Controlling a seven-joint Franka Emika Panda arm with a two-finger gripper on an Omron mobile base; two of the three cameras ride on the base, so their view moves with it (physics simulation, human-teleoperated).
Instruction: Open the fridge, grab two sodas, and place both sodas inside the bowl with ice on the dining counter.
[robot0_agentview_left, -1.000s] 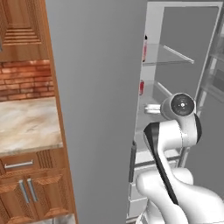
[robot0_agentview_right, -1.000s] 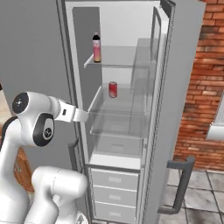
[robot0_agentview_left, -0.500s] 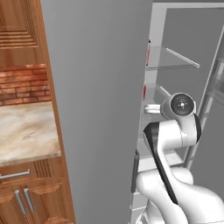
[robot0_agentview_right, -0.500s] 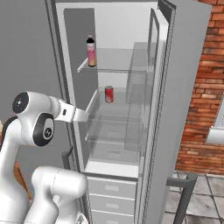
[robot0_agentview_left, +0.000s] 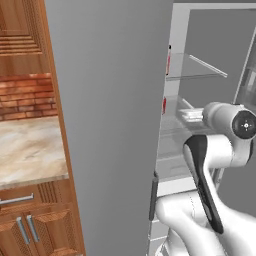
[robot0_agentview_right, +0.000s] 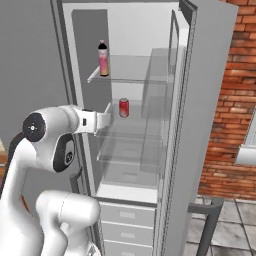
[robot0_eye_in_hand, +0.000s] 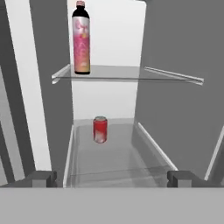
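Fridge (robot0_agentview_right: 210, 100) stands open, its door swung wide toward the brick wall in the right base view. Glass shelves are exposed.

One soda can (robot0_eye_in_hand: 99, 129) is seen upright on the lower glass shelf (robot0_eye_in_hand: 105, 162), toward the back and left of centre in the hand view; the same can (robot0_agentview_right: 123, 107) shows in the right base view just beyond the gripper. A tall pink bottle (robot0_eye_in_hand: 81, 39) with a pink cap over a black neck stands on the upper shelf (robot0_eye_in_hand: 131, 74), above the can. A second can cannot be made out with certainty; a thin red sliver (robot0_agentview_left: 164, 105) at the fridge's edge in the left base view is too small to name.

Gripper (robot0_eye_in_hand: 109, 177) is spread wide and empty, both finger tips (robot0_eye_in_hand: 41, 177) at the front edge of the lower shelf, pointed at the can, well short of it.

Step judged in hand: the opening is done, the reach for the first can is under way. Next move is judged to call for a straight advance along the shelf, jaws kept apart until they straddle the can, with the upper shelf cleared overhead. Bowl and dining counter remain for later.
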